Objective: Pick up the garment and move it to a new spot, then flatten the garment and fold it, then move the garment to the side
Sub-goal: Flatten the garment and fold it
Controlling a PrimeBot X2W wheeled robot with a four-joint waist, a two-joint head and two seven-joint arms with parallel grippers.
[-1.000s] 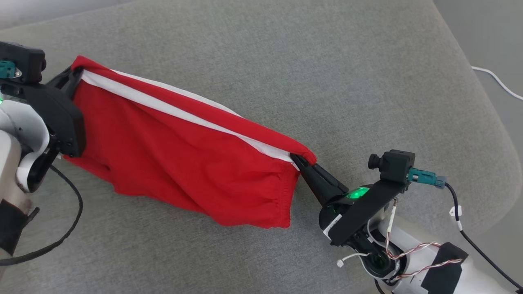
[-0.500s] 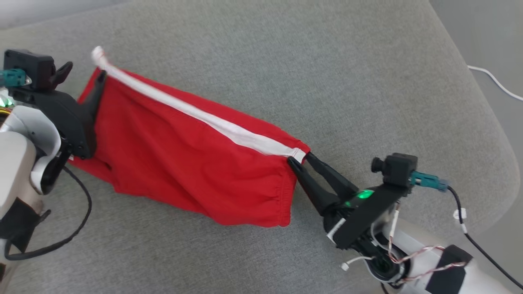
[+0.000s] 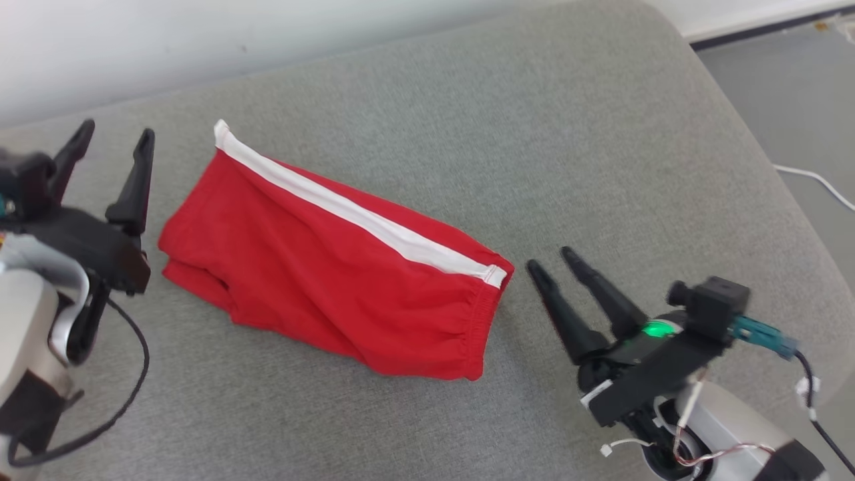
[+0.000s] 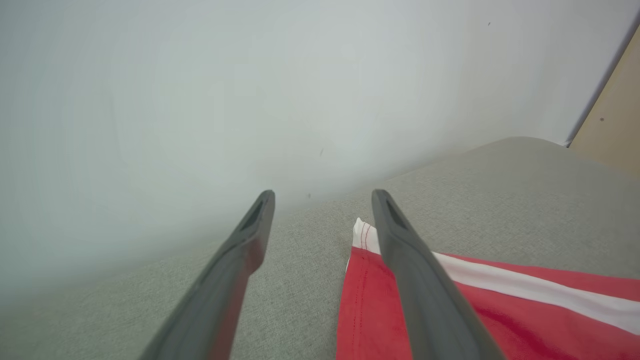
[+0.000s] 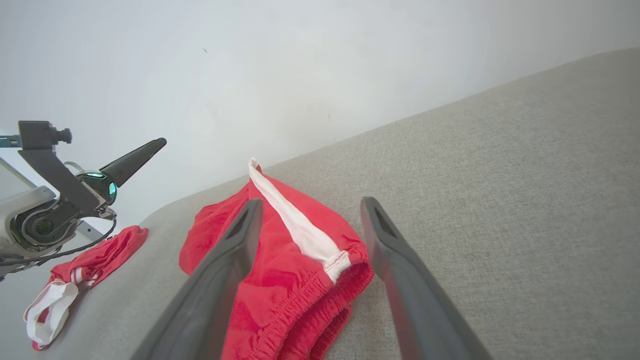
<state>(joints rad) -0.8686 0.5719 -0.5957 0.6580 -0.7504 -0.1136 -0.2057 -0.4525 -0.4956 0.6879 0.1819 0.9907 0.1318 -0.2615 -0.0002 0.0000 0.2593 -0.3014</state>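
Head view, red shorts (image 3: 334, 280): you see them lying flat on the grey cushion (image 3: 601, 133), white side stripe along the far edge and elastic waistband toward the right arm.
Head view, left end effector (image 3: 115, 131): its fingers are spread wide and hold nothing. It sits just beside the leg-hem end, apart from the cloth.
Head view, right end effector (image 3: 550, 259): it is equally wide and empty, just beside the waistband corner without touching it.
Left wrist view, hem: the striped hem corner lies on the cushion beside 1 of the 2 fingers. The gap between the fingers frames bare cushion and the pale wall (image 4: 200, 100).
Right wrist view, waistband: the gathered waistband sits low between the 2 spread fingers, with nothing pinched.
Right wrist view, second red-and-white garment (image 5: 75, 280): it lies crumpled at the cushion's far edge, below the left arm.
Done, by your reading: the pick-up, relocation and flattening look finished. The shorts appear doubled leg over leg, so 1 fold seems to be in.
Left, by your reading: any further fold, then shifting the shorts to the side.
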